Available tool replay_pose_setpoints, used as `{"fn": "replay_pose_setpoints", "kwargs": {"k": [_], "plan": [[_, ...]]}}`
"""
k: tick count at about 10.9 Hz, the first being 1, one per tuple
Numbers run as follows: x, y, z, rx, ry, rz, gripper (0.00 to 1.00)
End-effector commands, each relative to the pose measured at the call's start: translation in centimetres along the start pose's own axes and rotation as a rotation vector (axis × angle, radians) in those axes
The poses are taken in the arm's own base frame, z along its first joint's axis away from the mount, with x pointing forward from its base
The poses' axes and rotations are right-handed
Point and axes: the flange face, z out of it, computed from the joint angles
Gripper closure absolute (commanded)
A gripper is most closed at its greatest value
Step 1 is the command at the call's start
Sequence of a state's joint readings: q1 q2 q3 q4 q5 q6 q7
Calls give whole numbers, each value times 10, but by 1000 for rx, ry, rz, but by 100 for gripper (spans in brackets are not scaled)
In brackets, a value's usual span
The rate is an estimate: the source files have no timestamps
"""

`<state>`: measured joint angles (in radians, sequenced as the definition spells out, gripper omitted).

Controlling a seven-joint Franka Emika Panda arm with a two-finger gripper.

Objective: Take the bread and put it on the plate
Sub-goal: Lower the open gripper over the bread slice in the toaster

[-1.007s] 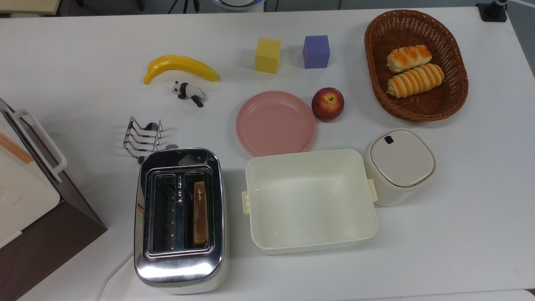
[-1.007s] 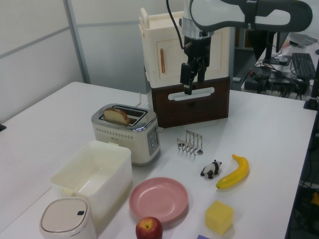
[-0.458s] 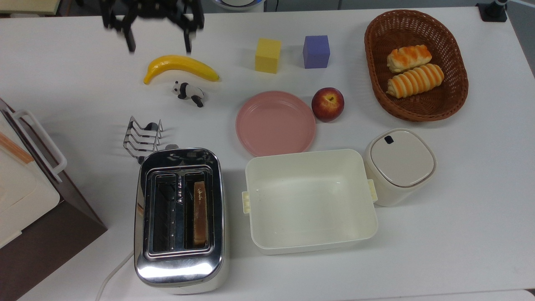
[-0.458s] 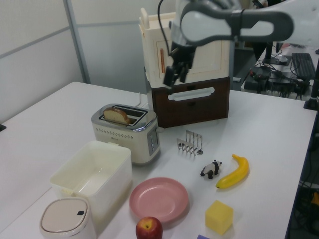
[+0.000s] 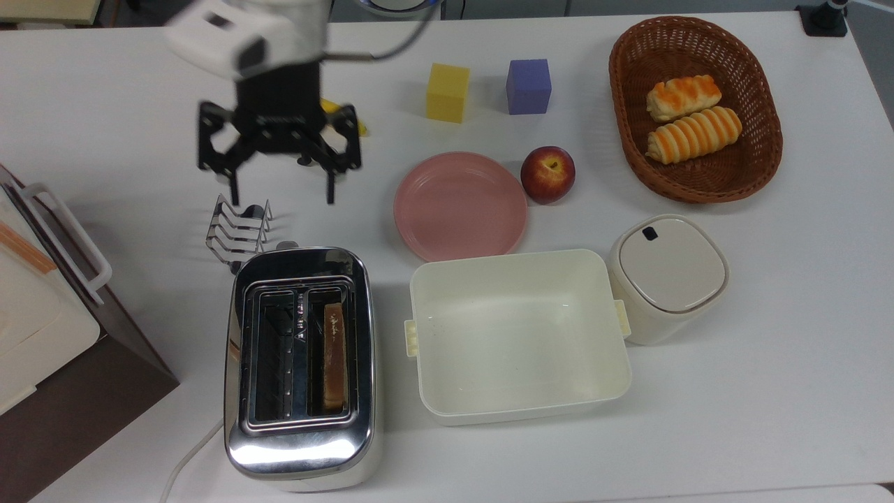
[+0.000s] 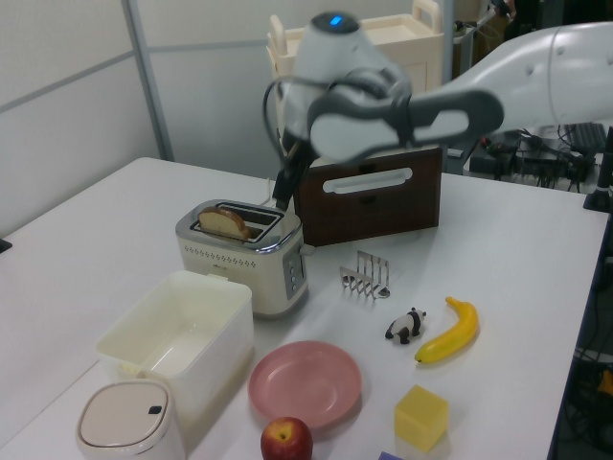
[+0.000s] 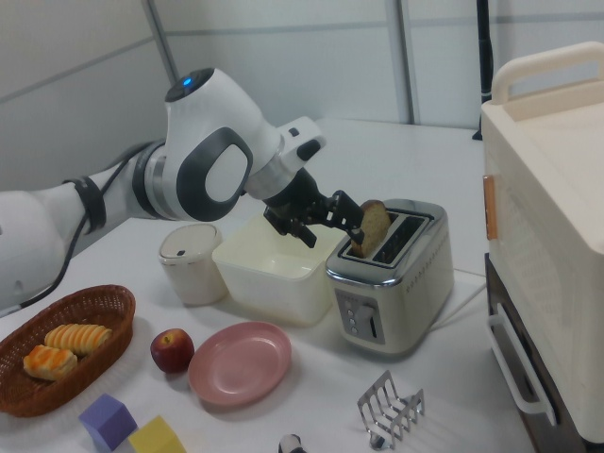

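The bread (image 5: 335, 355) stands edge-on in the right slot of the chrome toaster (image 5: 300, 447); its rounded top pokes out of the slot in the left view (image 6: 227, 222) and the right view (image 7: 375, 226). The pink plate (image 5: 459, 206) lies bare on the table, to the top view's upper right of the toaster. My gripper (image 5: 281, 185) hangs open and holds nothing, over the toast rack (image 5: 237, 227) in the top view. In the right view the gripper (image 7: 326, 222) sits just left of the bread, at about the height of the slice's top.
A cream tub (image 5: 520, 256) and a lidded canister (image 5: 667, 276) stand to the top view's right of the toaster. An apple (image 5: 548, 173) touches the plate's edge. Further off are a basket (image 5: 698, 197) of striped rolls, two cubes, a banana (image 6: 450, 331), a panda figure (image 6: 406, 326) and an oven (image 5: 42, 307).
The arm has swung from the table's far edge toward the toaster, downward in the top view and leftward and lower in the left view. The fingers stay open. The bread has not moved.
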<state>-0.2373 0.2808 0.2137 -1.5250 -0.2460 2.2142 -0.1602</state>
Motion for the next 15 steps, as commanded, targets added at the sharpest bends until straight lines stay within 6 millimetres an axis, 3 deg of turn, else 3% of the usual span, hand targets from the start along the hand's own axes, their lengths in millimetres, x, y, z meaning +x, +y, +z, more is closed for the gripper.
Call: {"fn": "replay_pose_setpoints", "kwargs": {"k": [1, 4, 5, 9, 11, 15], "plan": [[18, -15, 1, -26, 39, 111, 0], [17, -8, 4, 21, 36, 356, 0], [20, -4, 1, 21, 48, 367, 0], [31, -3, 20, 42, 118, 413, 0], [35, -17, 20, 52, 117, 400, 0], [36, -27, 24, 34, 111, 392, 0]]}}
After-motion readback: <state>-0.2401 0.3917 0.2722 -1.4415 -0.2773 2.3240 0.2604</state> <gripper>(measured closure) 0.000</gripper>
